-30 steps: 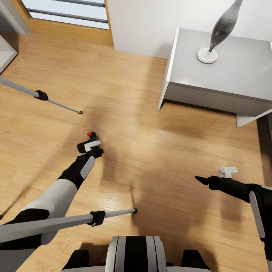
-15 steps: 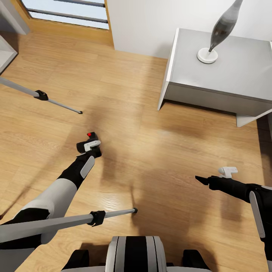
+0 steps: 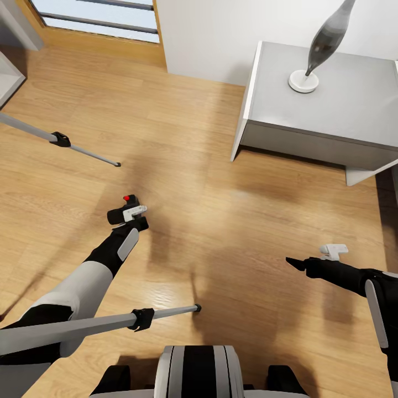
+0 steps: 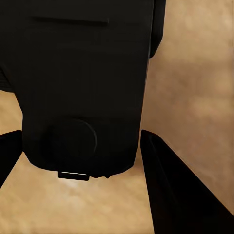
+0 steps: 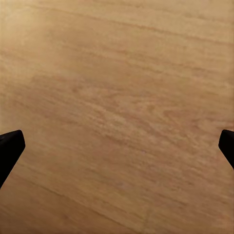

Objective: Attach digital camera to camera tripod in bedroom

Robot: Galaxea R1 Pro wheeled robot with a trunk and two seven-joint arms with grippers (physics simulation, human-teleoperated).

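Digital camera (image 3: 128,205), black with a red button on top, held above the wood floor (image 3: 221,221) in the left gripper (image 3: 130,213), whose jaws pinch its body; in the left wrist view the camera (image 4: 83,83) sits between both fingers (image 4: 175,190). It is judged rigid, light and smooth-cased, with fragile parts, so best gripped across the body. Tripod legs (image 3: 83,152) stand close by. Right gripper (image 3: 309,260): jaws spread, empty, well apart.
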